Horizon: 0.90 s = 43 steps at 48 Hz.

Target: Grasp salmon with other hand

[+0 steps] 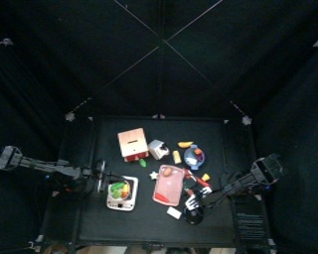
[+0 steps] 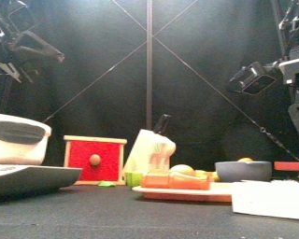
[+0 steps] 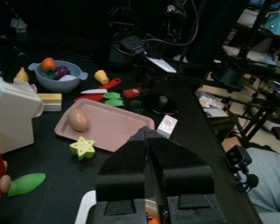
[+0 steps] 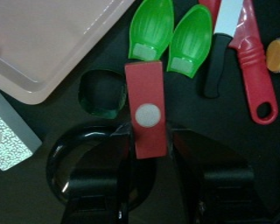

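Here, salmon [image 4: 49,39] beside parted right jaws; red strip [image 4: 146,109] between them

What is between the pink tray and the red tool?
Two green pods and a black-handled knife, between the pink tray and red tool; right wrist view shows it.

A tray [image 1: 169,187] lies midway between the table's [image 1: 95,139] front and back edges, right of centre. A pot of vegetables sits just left of it. Behind them stands a box [image 1: 132,144], with a bowl [image 1: 193,157] to its right. Right of the tray lie small utensils [image 4: 175,33].
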Available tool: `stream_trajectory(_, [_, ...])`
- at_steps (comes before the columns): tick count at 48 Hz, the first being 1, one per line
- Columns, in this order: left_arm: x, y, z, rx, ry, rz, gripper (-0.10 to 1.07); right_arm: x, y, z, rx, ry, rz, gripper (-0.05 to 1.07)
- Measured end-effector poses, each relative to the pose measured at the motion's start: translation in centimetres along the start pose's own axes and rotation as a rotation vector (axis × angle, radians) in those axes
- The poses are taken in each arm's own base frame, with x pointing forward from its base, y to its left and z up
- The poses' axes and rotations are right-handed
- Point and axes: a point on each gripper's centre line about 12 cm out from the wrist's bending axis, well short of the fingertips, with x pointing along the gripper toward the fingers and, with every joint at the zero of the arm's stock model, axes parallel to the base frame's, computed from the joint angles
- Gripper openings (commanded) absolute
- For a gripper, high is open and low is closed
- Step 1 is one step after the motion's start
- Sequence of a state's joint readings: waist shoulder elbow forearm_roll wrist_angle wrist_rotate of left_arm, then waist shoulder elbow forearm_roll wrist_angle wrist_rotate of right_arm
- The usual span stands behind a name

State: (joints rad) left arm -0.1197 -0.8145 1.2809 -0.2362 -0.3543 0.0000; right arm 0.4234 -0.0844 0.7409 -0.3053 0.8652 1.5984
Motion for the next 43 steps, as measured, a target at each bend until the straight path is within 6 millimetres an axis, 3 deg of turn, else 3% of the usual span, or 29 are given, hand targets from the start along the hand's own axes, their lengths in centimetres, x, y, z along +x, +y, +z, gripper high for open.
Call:
stream_trajectory(9, [0.0,0.0,0.0,0.026,-0.001,-0.004,0.35,-1.8,1.3,1.4,-0.040,-0.076,0.104,0.53])
stream_trajectory(18, [0.4,-0.9,0.1,0.174,-0.025,-0.069,0.37,-5.3,3.9,3.0,-0.112,-0.189,0.394,0.53])
stream_trajectory(23, [1.0,-2.0,0.6,0.284,-0.062,-0.136,0.41,-6.2,5.0,3.7,-0.138,-0.219,0.541,0.53])
stream_trajectory(33, [3.5,-3.8,1.8,0.423,-0.091,-0.224,0.68,-6.9,6.4,5.0,-0.150,-0.224,0.845,0.53])
stream_trajectory(43, [7.0,-4.9,1.2,0.523,-0.045,-0.288,0.94,-7.8,6.8,6.0,-0.178,-0.243,1.032,0.53])
